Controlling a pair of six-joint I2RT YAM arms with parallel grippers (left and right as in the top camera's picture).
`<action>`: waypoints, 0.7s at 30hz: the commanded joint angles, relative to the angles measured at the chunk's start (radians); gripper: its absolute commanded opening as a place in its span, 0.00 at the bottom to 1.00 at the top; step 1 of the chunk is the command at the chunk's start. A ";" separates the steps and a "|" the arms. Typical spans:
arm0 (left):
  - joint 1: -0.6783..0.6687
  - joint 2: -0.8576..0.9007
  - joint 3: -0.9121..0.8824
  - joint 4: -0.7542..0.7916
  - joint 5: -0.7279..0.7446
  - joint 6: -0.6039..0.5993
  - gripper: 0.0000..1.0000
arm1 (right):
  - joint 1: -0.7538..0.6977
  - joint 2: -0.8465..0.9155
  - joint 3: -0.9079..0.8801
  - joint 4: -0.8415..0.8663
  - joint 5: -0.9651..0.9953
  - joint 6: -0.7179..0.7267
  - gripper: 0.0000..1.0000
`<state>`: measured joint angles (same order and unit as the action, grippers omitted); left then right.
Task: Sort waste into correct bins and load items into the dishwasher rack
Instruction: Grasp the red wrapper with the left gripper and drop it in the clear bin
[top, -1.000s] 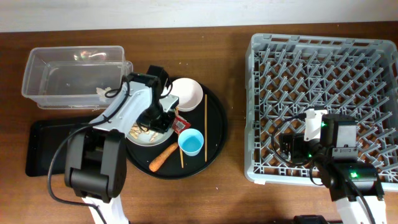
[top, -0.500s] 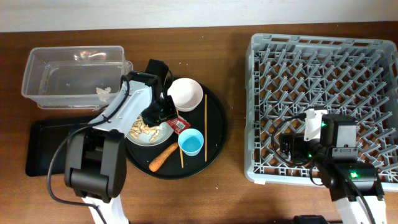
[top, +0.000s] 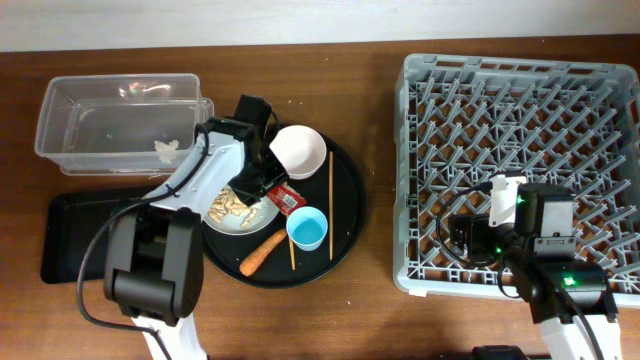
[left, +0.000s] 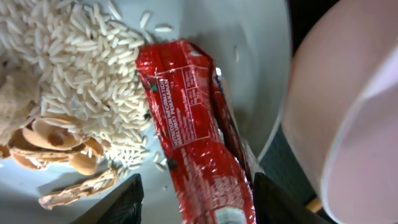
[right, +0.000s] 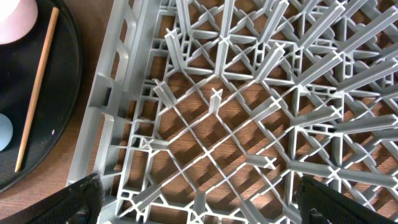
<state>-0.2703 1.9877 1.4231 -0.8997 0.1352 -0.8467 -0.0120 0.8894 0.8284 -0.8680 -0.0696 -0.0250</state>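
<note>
The red snack wrapper (left: 193, 124) lies on the pale grey plate (left: 249, 50) beside rice and beige food scraps (left: 68, 74). My left gripper (left: 196, 208) is open low over the plate, one finger on each side of the wrapper's near end. From overhead, the left gripper (top: 262, 180) sits between the plate (top: 262, 213) and the white-pink bowl (top: 299, 150). The carrot (top: 262, 252), blue cup (top: 307, 229) and chopsticks (top: 331, 205) lie on the round tray. My right gripper (right: 205, 208) hangs open and empty over the dishwasher rack (right: 249, 112).
The round black tray (top: 345, 215) holds the dishes. The clear plastic box (top: 118, 125), with a white paper bit (top: 165, 150) inside, stands at the back left. In front of it lies the shallow black tray (top: 75, 235). The rack (top: 520, 110) fills the right side.
My left gripper's jaws have gone from shut to open, now straddling the wrapper's end. The right arm has not moved.
</note>
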 joint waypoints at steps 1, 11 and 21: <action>-0.002 -0.024 -0.053 0.053 0.007 -0.025 0.56 | 0.005 0.000 0.017 0.001 -0.006 0.011 0.98; -0.002 -0.024 -0.055 0.069 0.005 -0.024 0.15 | 0.005 0.000 0.017 0.001 -0.006 0.011 0.98; 0.050 -0.131 -0.008 0.050 -0.044 0.256 0.00 | 0.005 0.000 0.017 0.001 -0.005 0.011 0.98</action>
<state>-0.2668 1.9800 1.3762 -0.8471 0.1310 -0.7689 -0.0120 0.8894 0.8284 -0.8677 -0.0696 -0.0231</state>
